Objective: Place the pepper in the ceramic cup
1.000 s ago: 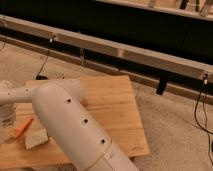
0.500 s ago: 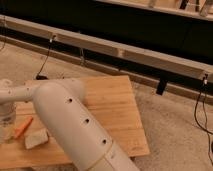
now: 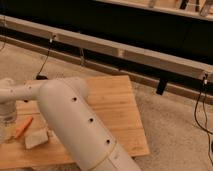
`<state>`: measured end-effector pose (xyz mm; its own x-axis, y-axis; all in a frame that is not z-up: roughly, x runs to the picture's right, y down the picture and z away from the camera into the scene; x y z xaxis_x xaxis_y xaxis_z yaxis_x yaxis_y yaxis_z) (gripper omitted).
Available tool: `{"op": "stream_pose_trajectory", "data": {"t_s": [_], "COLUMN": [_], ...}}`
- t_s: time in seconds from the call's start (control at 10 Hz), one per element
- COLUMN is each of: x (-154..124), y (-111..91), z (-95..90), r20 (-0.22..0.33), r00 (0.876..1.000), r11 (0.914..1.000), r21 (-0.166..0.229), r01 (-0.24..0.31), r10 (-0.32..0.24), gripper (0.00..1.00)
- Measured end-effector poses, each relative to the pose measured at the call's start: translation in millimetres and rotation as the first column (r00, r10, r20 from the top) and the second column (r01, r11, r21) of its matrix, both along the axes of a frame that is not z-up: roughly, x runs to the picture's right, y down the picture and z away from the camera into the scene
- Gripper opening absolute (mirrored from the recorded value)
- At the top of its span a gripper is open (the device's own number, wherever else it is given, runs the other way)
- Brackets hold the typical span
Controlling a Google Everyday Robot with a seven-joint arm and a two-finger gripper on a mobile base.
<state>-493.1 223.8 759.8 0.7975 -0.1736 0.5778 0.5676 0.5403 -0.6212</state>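
The white arm (image 3: 75,125) reaches from the near right corner across the wooden table (image 3: 115,107) toward its left edge, where the wrist bends down. The gripper (image 3: 7,131) hangs at the far left of the view, low over the tabletop, and most of it is cut off by the picture's edge. Whether its claw is released or clenched cannot be told.

The pepper (image 3: 22,127) lies on the table just right of the gripper, a slim orange shape slanting from near left up to far right. It is not seen inside any cup; it looks to rest on the wood, though its lower end meets the gripper's side and contact there cannot be settled. Just beside the pepper, on its near right, sits a tan sponge (image 3: 36,138), close to the arm's thick link. The ceramic cup cannot be made out with any certainty at the left edge.

Compared with the earlier frames, little has shifted. The arm keeps nearly the same pose, the wrist stays at nearly the same spot over the left edge, and the pepper and sponge lie where they lay before, at the same slant.

Beyond the table runs a pale floor (image 3: 170,120), and on its far side a long light-coloured rail (image 3: 125,50) with dark cables (image 3: 200,107) hanging from it.
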Motion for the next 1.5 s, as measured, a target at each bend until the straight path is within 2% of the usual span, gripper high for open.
{"op": "stream_pose_trajectory", "data": {"t_s": [0.2,0.6,1.4,1.5], "x": [1.3,-1.7,7.2,5.9], "y": [6.8,13.5,27.1,28.6], "z": [-2.1,0.0,8.1,8.2], "r20": [0.004,0.013,-0.01,-0.009], "r00": [1.0,1.0,1.0,0.999], "r11": [0.9999,0.9997,0.999,0.9989], "r21": [-0.01,-0.014,-0.033,-0.035], "r01": [0.008,0.021,0.029,0.031], "r10": [-0.008,-0.021,-0.03,-0.031], "gripper": [0.8,0.8,0.8,0.74]}}
